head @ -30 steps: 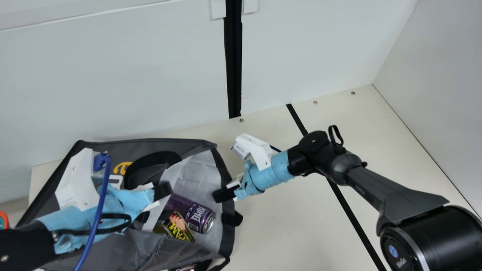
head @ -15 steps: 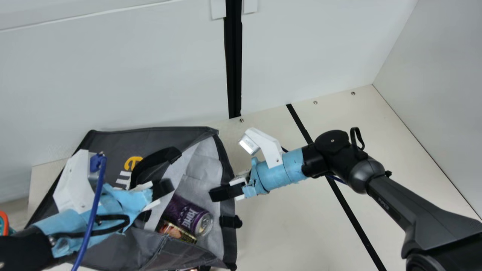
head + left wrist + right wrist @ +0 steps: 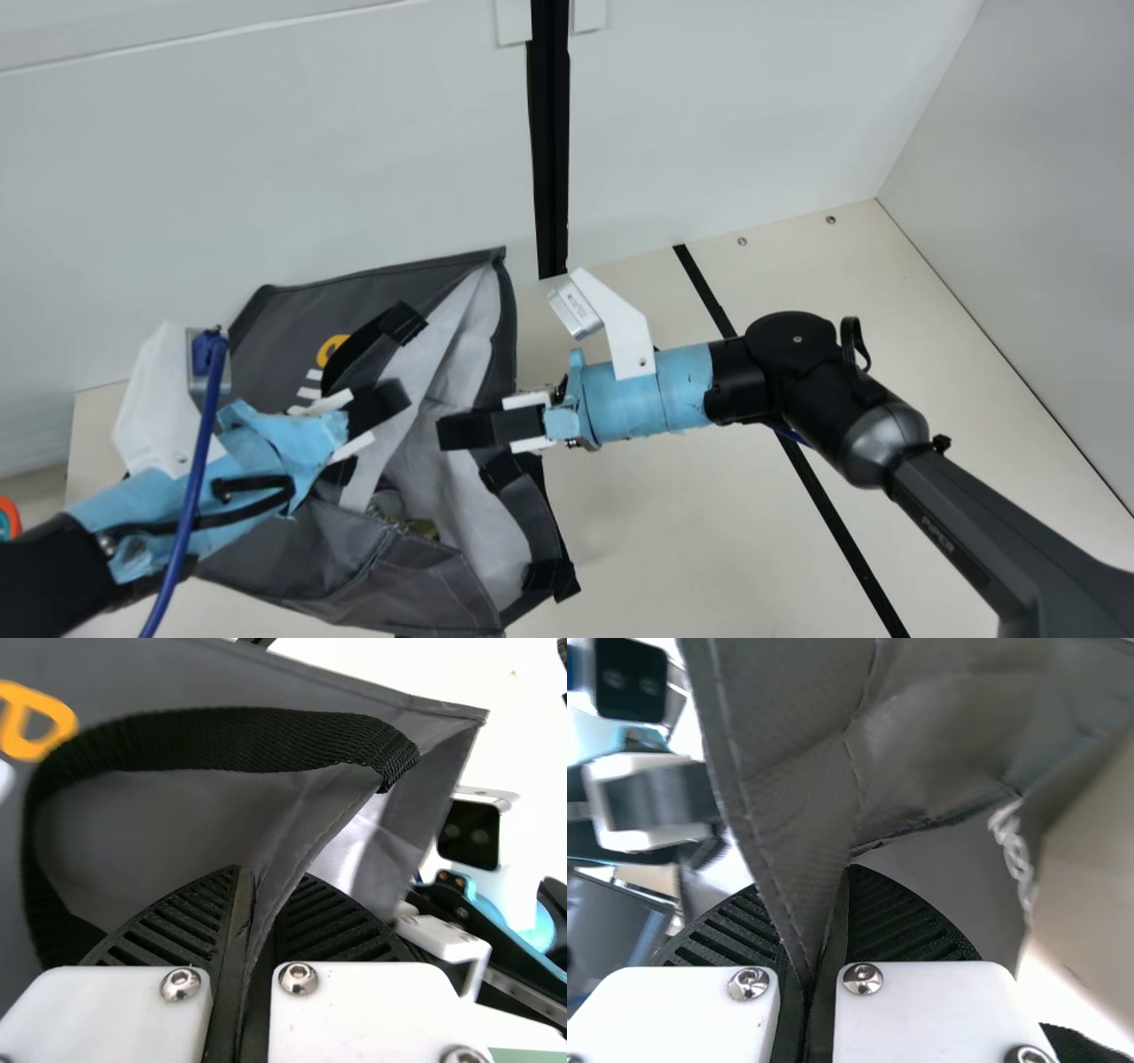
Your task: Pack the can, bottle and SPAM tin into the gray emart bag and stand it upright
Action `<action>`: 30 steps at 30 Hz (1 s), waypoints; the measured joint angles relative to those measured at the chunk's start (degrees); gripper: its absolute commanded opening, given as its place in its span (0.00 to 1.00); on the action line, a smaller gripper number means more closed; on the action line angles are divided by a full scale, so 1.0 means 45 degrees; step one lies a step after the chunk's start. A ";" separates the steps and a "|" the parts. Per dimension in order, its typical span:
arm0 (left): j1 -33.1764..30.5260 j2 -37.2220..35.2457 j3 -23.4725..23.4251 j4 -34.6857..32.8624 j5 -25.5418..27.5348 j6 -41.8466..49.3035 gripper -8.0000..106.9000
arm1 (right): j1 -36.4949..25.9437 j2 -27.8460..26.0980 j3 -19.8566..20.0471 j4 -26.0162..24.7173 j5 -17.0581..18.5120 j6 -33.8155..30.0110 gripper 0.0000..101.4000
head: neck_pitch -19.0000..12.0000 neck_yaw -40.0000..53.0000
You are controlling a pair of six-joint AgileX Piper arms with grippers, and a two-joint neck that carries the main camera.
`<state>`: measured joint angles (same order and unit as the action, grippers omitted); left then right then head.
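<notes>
In the main view my left gripper point(image 3: 376, 406) is shut on the left rim of the gray emart bag point(image 3: 292, 328). My right gripper point(image 3: 461, 430) holds the opposite rim, a short way to the right. The left wrist view has the gripper point(image 3: 252, 921) pinching the gray fabric point(image 3: 310, 828) below a black handle point(image 3: 221, 740). In the right wrist view the gripper point(image 3: 828, 930) is closed on a fold of the bag point(image 3: 788, 797). Deep in the tilted bag a tin's edge point(image 3: 423, 529) peeks out, beside a dim can end point(image 3: 385, 505).
A black strap point(image 3: 532, 514) hangs on the bag's right side. Behind the bag rises a white wall point(image 3: 266, 159). An orange and teal object point(image 3: 9, 518) lies at the far left edge. A black stripe point(image 3: 824, 496) crosses the table on the right.
The bag's rim has risen and its mouth has narrowed, and the can and tin have slid deeper inside. The right gripper has moved left and up; the left has shifted slightly.
</notes>
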<state>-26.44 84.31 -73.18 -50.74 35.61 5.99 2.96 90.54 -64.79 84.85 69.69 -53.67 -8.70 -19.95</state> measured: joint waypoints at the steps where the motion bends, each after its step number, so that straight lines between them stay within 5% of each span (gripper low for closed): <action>1: 0.0000 0.0000 -0.0069 0.0026 0.0000 -0.0034 0.00 | 0.0032 -0.0115 -0.0050 0.0126 0.0000 0.0212 0.00 | 0.0000 0.0020; 17: 0.0031 -0.0100 -0.1600 0.1257 -0.0080 -0.1171 0.00 | -0.0156 -0.1316 -0.1405 0.1789 0.0074 0.2289 0.00 | 0.0000 0.0000; 30: 0.0360 0.0033 -0.3954 0.2212 0.1856 -0.1630 0.00 | -0.1170 -0.2345 -0.2578 0.2198 0.0144 0.3820 0.00 | 0.0000 0.0000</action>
<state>-24.82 84.46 -90.97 -40.79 43.96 -1.35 -2.30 79.99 -76.39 94.75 70.34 -36.48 -8.70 -19.95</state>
